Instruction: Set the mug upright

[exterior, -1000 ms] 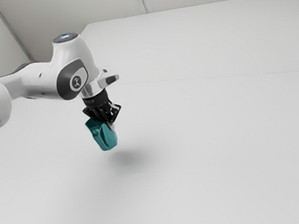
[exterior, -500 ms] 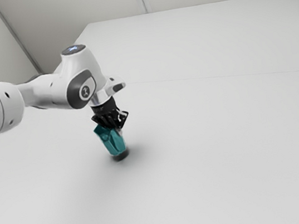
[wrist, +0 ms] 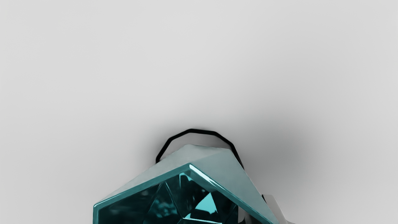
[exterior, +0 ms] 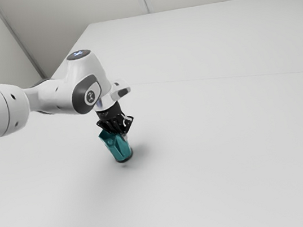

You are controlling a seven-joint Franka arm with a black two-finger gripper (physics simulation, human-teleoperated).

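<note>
The mug (exterior: 119, 148), mouth up and leaning a little, was over the tabletop (exterior: 231, 153), well in from its far edge and toward the exterior view's left; whether its base touched down, I couldn't tell. The gripper (exterior: 122, 133) had its wall pinched, one finger inside, and both sat slightly lower and farther to that view's right than before.

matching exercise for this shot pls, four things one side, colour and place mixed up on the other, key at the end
1 mug
2 arm
3 table
4 jaws

a black, at the mug's upper part
b white and dark, from the exterior view's left
c teal, below the arm's end
d pale, beneath the mug

Pairs: 1-c, 2-b, 3-d, 4-a
</note>
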